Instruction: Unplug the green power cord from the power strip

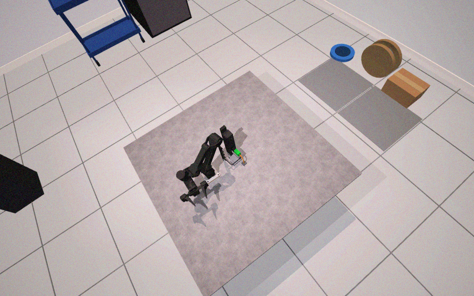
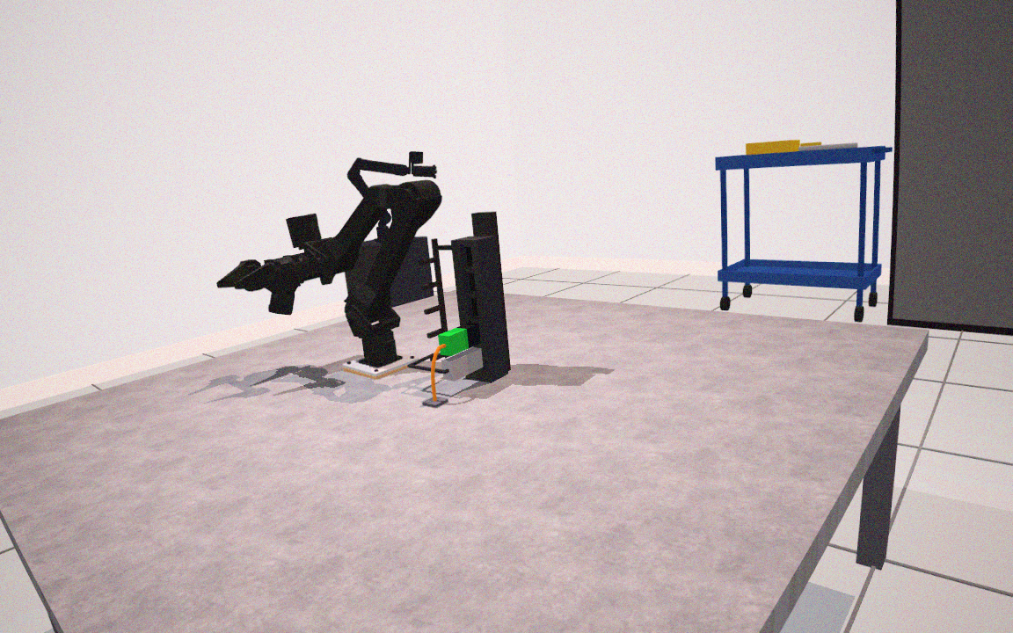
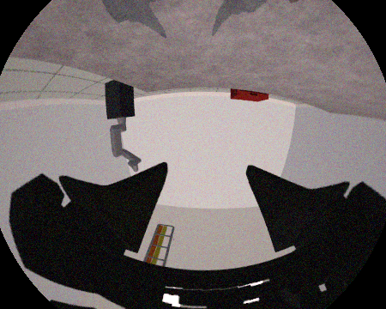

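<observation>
On my screens the grey table [image 2: 652, 472] carries everything that matters. At the back, the blue cart [image 2: 799, 228] holds a yellow item [image 2: 771, 146] on its top shelf; its lower shelf shows only bare blue. My arm [image 2: 372, 259] stands mid-table, reaching away from the dark rack [image 2: 483, 294]. My gripper [image 2: 258, 285] hangs in the air with its fingers spread wide, holding nothing. The green plug [image 2: 453, 339] sits on the pale power strip [image 2: 467, 361] at the rack's foot, well apart from the gripper, with an orange cord [image 2: 434, 369] curving down to the table.
</observation>
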Controlling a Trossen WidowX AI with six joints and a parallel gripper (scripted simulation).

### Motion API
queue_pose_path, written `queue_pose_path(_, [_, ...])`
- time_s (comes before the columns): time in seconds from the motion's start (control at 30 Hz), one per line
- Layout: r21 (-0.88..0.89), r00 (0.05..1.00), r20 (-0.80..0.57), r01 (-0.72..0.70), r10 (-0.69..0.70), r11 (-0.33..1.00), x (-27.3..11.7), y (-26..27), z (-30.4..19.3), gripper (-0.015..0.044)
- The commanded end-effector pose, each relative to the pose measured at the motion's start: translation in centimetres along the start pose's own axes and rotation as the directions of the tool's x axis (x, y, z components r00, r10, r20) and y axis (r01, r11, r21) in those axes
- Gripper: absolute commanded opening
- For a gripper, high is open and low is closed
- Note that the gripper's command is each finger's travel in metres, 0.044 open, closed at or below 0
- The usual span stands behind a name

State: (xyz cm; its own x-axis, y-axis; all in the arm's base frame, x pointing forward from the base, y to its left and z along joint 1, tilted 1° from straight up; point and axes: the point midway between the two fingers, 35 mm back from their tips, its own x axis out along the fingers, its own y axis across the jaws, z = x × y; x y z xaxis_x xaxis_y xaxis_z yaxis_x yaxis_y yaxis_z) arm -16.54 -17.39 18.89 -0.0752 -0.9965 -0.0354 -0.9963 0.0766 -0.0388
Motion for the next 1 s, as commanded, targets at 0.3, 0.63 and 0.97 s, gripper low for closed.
queue_pose_path(0.3, [-0.145,0.978,0.130,0.184,-0.165,0.972,6.3,-3.6,0.2,0.0160])
queue_pose_path(0.63, [-0.300,0.826,0.363,0.543,-0.432,0.785,11.4,-13.3,2.0,0.0160])
queue_pose_path(0.97, [-0.419,0.522,0.626,0.852,-0.579,0.316,10.6,-25.1,4.6,0.0160])
